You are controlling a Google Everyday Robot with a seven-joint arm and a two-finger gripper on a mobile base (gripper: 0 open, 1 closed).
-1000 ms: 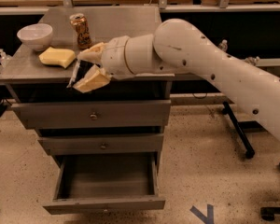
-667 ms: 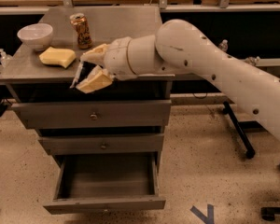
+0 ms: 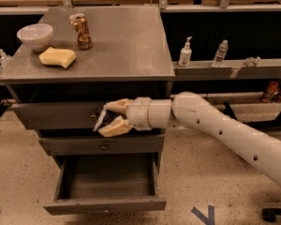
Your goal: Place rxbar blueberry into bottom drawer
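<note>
Down from the tabletop [image 3: 126, 46] we drop: our gripper [image 3: 102, 121], clamped on the bar [image 3: 99, 119], hangs centre-left; open drawer [image 3: 105, 204] below sits empty, so lowering and release remain.

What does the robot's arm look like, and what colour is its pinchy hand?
The arm is a fat, smooth, creamy-white tube with a few small dark dots along it and no cables showing. Near the wrist it turns into round white rings. The gripper, in front of the top drawer, has two chunky tan fingers with angular tips.
</note>
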